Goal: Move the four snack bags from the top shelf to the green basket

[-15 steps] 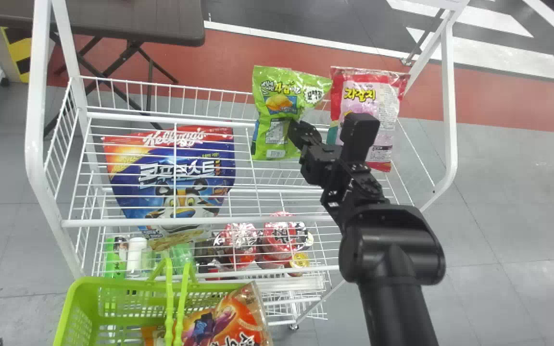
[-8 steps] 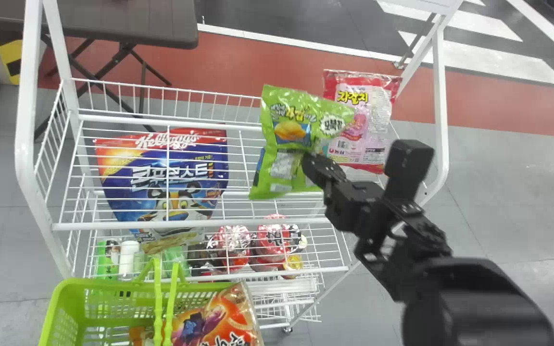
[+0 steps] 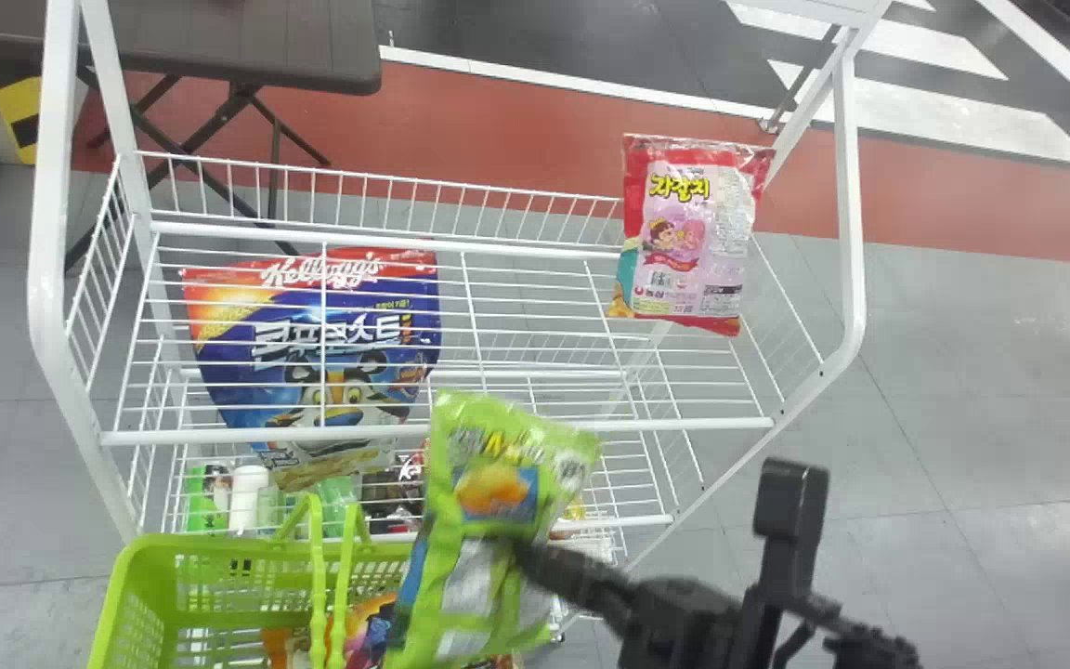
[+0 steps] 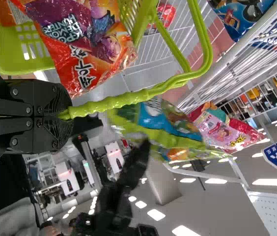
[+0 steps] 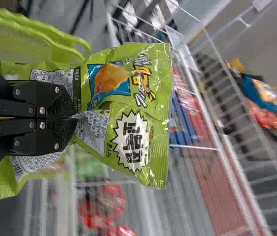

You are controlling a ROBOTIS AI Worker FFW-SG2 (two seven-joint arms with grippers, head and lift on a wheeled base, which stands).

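My right gripper is low in the head view, shut on the green snack bag, held upright just right of the green basket. In the right wrist view the gripper pinches the middle of the green bag. The left wrist view has my left gripper shut on the basket's handle. An orange snack bag lies in the basket. On the top shelf a pink-red snack bag stands at the right and a blue cereal bag at the left.
The white wire shelf has a front rail beside the basket and posts at both sides. Cups and bottles stand on the lower level. A dark table is behind.
The right arm has drawn back from the top shelf with the green bag, bringing it over the front rail, down and leftward to the basket's right side. The head view has shifted slightly.
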